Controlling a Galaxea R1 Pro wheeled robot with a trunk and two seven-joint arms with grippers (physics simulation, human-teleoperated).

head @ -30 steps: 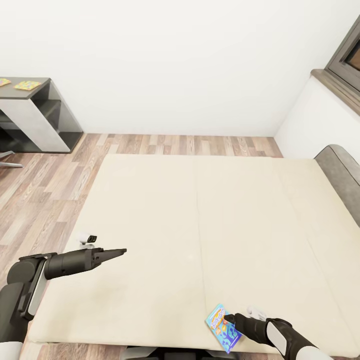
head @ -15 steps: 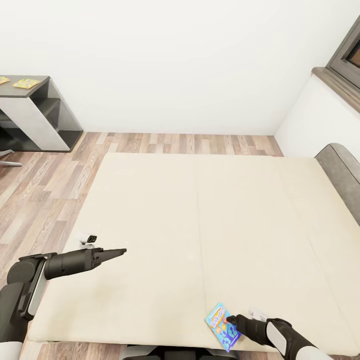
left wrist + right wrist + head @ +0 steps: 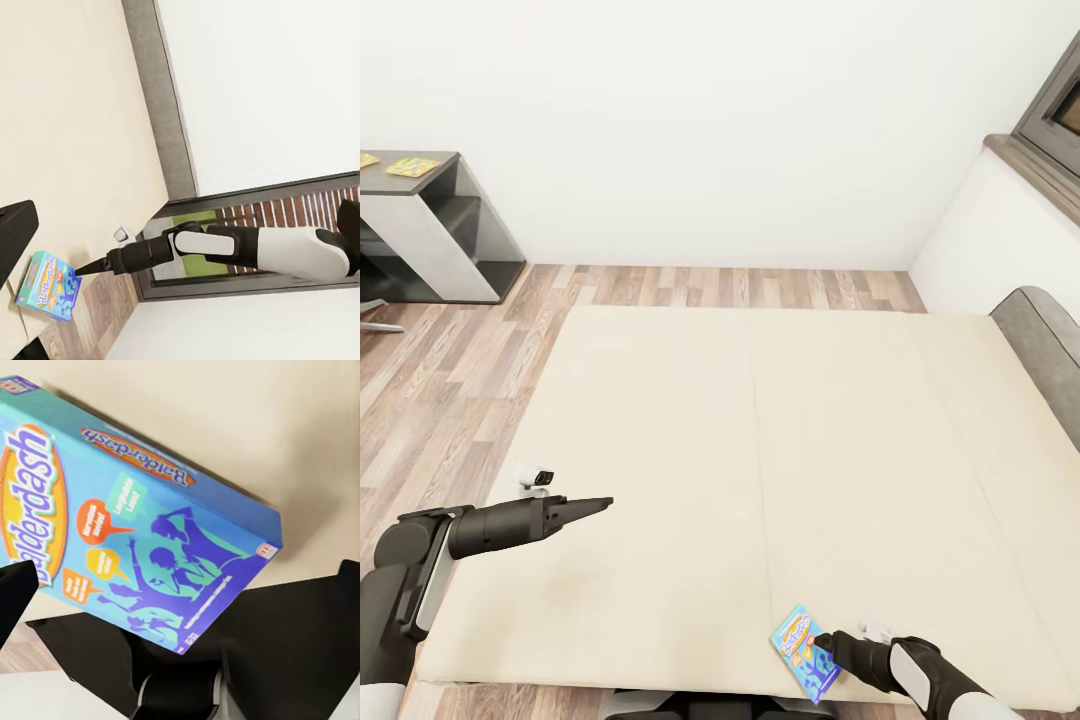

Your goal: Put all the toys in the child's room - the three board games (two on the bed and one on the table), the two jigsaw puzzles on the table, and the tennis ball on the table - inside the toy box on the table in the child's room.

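Jaws of the right gripper (image 3: 822,637) are above the blue board game (image 3: 806,654).

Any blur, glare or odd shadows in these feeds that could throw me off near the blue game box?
Head view: even flat light, sharp, no glare; the blue game box sits at the bed's near edge by the right gripper. Right wrist view: the box is close and slightly soft, its title readable, a faint shadow along its far edge. Left wrist view: rotated, box small but clear.
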